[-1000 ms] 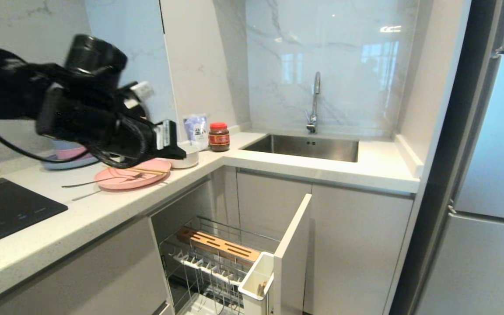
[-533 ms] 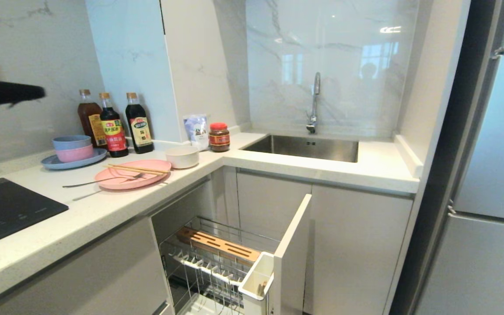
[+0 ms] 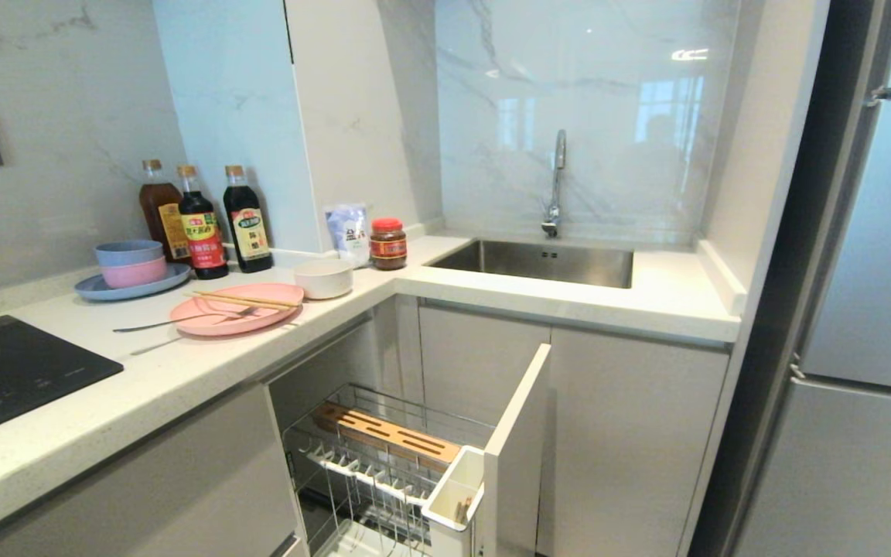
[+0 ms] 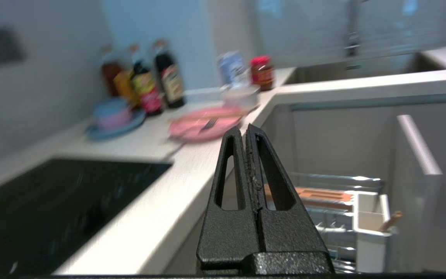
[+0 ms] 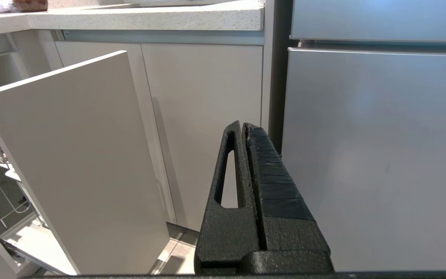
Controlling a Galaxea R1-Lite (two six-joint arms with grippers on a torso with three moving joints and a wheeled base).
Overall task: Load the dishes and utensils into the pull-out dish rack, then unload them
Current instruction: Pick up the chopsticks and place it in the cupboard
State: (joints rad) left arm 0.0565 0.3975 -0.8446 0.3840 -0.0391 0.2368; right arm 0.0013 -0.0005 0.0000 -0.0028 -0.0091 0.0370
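While both the left gripper point(image 4: 246, 130) and right gripper point(image 5: 244, 126) are closed and empty, the plate point(image 3: 237, 308) bearing chopsticks point(image 3: 240, 299) and fork point(image 3: 182, 318) lies near the worktop's point(image 3: 144, 379) front edge, bowl point(image 3: 323, 278) beside; the dish rack point(image 3: 384, 464) stands pulled out below

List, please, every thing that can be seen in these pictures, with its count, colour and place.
plate: 1, pale pink, counter
chopsticks: 1 pair, wooden, across the plate
fork: 1, silver, tines on the plate
bowl: 1, cream, beside the plate
dish rack: 1, chrome, pulled out
stacked bowls: 2, blue and pink, on a blue plate
bottles: 3, dark, by the wall
jar: 1, red lid, by the sink
hob: 1, black
left gripper: shut, empty
right gripper: shut, empty
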